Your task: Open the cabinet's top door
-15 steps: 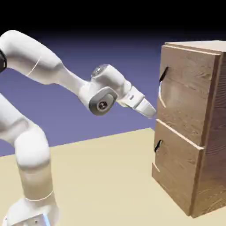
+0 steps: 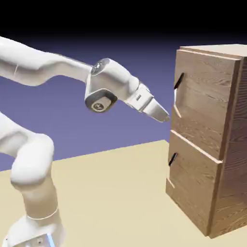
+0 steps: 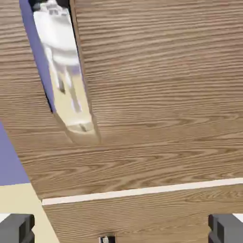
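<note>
Two fingers spread wide on my hand point(image 2: 165, 117), just short of the top door's point(image 2: 202, 99) lower left edge; cabinet point(image 2: 226, 159) near the surface's point(image 2: 111, 193) right edge.

Brown wood-grain cabinet point(image 2: 212, 140), dark handle point(image 2: 179, 80), white arm point(image 2: 58, 72), tan table point(image 2: 111, 193)

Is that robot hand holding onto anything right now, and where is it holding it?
Nothing is held. The gripper is open and short of the cabinet; the top door fills its view, untouched.
</note>
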You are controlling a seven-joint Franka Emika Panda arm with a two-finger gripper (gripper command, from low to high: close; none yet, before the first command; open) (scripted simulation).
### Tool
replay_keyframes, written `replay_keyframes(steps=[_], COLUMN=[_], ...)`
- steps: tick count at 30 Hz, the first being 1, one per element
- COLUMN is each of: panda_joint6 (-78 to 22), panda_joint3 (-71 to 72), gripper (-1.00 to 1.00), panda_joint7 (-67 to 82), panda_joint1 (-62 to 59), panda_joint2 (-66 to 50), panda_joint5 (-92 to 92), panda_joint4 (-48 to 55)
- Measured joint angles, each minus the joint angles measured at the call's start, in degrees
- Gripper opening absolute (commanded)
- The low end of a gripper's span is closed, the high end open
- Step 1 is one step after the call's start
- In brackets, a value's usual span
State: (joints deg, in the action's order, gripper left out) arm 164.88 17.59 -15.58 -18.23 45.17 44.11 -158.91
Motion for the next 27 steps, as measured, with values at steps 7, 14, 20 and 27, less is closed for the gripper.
replay_keyframes(steps=[7, 14, 20, 27], panda_joint6=[-3.6, -7.2, -10.3, -13.9], panda_joint3=[7.0, 13.9, 19.9, 26.8], gripper=[0.00, 0.00, 0.00, 0.00], panda_joint7=[10.6, 21.3, 30.4, 41.0], panda_joint1=[-7.5, -15.0, -21.4, -28.9], panda_joint2=[4.9, 9.9, 14.1, 19.1], panda_joint5=[17.4, 34.9, 49.8, 67.3], panda_joint4=[0.8, 1.7, 2.4, 3.2])
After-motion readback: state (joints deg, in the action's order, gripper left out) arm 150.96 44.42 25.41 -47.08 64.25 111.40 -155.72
